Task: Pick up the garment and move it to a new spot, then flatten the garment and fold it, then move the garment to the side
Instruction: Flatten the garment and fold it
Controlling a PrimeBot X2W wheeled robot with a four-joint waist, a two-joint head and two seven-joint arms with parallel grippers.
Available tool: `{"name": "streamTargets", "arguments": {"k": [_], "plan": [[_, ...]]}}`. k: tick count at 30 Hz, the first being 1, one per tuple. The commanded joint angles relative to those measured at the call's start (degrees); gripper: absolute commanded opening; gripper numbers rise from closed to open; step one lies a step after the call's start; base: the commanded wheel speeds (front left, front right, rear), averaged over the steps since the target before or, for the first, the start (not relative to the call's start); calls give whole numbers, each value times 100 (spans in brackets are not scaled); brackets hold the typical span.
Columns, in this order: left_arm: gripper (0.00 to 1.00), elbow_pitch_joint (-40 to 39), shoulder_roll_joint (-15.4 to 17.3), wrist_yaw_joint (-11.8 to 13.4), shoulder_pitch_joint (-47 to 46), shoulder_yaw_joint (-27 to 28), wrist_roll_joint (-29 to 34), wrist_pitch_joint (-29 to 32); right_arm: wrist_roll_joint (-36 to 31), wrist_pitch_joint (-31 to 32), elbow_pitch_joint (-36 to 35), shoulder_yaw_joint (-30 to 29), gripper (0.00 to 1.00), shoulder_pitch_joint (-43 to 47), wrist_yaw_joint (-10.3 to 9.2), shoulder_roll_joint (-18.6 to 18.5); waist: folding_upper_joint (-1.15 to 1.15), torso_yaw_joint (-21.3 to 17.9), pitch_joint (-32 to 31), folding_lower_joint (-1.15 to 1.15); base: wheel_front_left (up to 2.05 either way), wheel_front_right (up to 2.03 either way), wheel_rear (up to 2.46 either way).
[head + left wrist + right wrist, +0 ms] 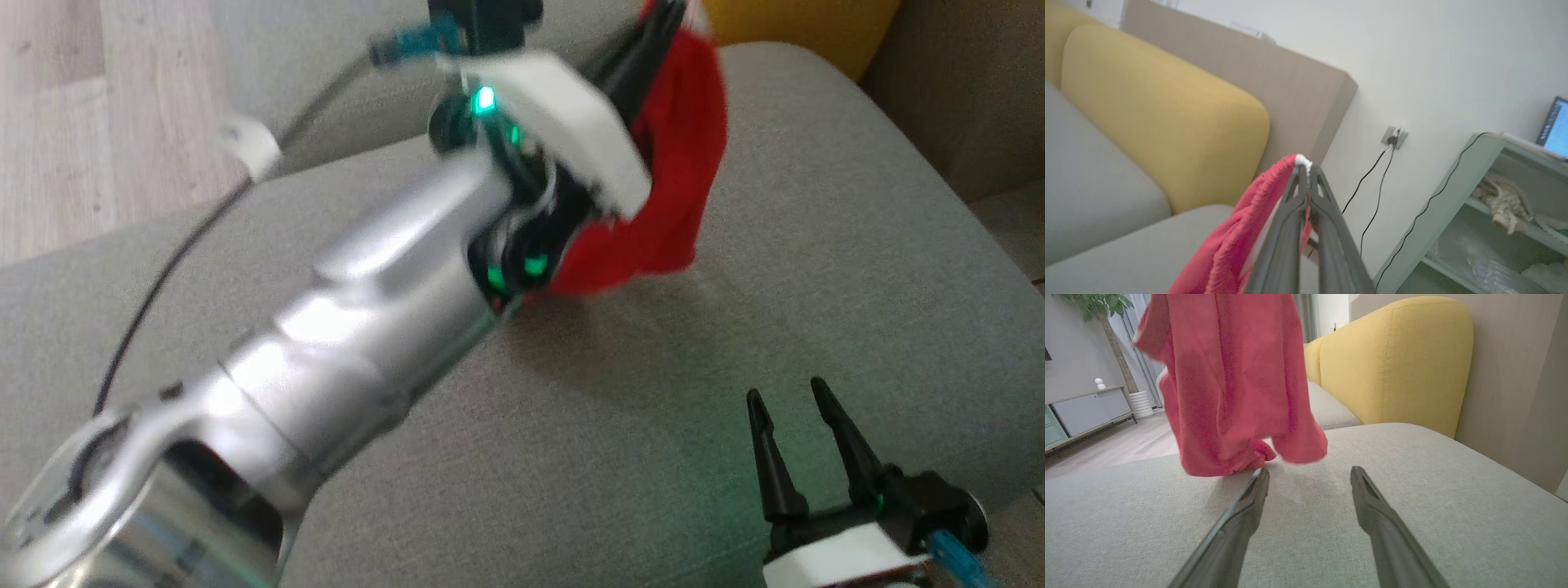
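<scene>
The garment (pixel 678 155) is red cloth hanging in the air over the grey sofa seat (pixel 735 343), its lower hem near or brushing the cushion. My left gripper (pixel 669 16) is at the top of the head view, shut on the garment's upper edge. In the left wrist view the two dark fingers (pixel 1327 228) are pressed together with the garment (pixel 1237 241) pinched at their tips by a white-trimmed edge. My right gripper (pixel 792 396) stands open low at the right, just above the seat. In the right wrist view the garment (pixel 1229 375) hangs ahead of my open right gripper (pixel 1310 475).
A yellow back cushion (pixel 1396 359) stands behind the seat, with a beige panel (pixel 1290 81) beside it. At the left lies wooden floor (pixel 73 106). A green shelf unit (pixel 1474 212) and wall cables (pixel 1372 183) are beyond the sofa's end. A cable (pixel 163 269) runs along my left arm.
</scene>
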Motion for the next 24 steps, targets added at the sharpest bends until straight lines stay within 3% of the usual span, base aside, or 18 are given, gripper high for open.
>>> {"name": "streamTargets", "arguments": {"k": [1, 6, 10, 18, 24], "plan": [[0, -157, 36, -52, -478, 328, -86, -37, -35, -54, -154, 111, 100, -42, -4, -38, 0, -69, -140, 1, 0, 0, 0], [0, -194, 160, -148, -651, 600, -246, -70, -70, -54, -230, -55, 100, 78, -4, -38, 0, 88, -232, 1, 0, 0, 0], [0, -525, 576, -101, -12, 477, -329, -13, -108, -54, -290, -123, 100, 164, -4, -38, 0, 403, -218, 1, 0, 0, 0], [0, -1306, 1777, 462, 2107, -282, -205, -105, -167, -54, -406, -250, 100, 244, -4, -38, 0, 1191, -41, 1, 0, 0, 0], [0, -1394, 2358, 944, 2795, -693, 495, -706, 68, -54, -54, -261, 100, -19, -4, -67, 0, 1591, 228, 1, 0, 0, 0]]}}
